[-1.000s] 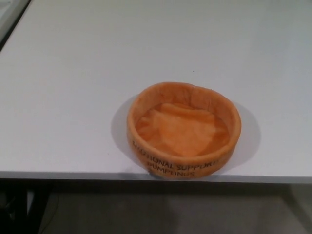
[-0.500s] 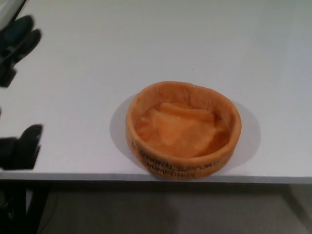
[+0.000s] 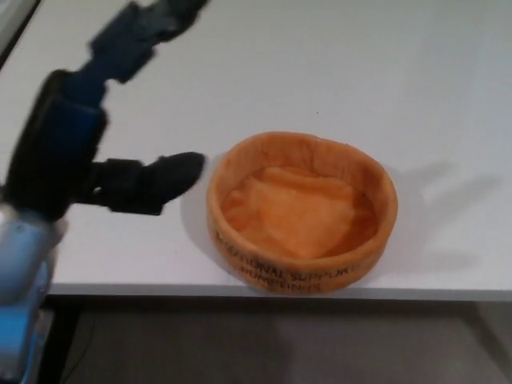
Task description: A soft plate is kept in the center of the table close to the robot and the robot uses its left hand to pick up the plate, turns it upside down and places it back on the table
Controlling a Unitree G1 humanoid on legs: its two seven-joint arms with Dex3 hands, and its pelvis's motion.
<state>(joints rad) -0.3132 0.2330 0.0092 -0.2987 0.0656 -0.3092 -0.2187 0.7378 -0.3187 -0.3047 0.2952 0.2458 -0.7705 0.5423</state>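
— So, which step?
— Reaching: my left hand (image 3: 96, 152), fingers spread and empty, hovers just left of the plate (image 3: 302, 213) near the tabletop (image 3: 360, 72) edge.
— Next?
— Pinch its soft left rim.

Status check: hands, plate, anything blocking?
Left hand open, beside plate, not touching. Right hand not in view. Plate upright near table edge. Nothing blocking.
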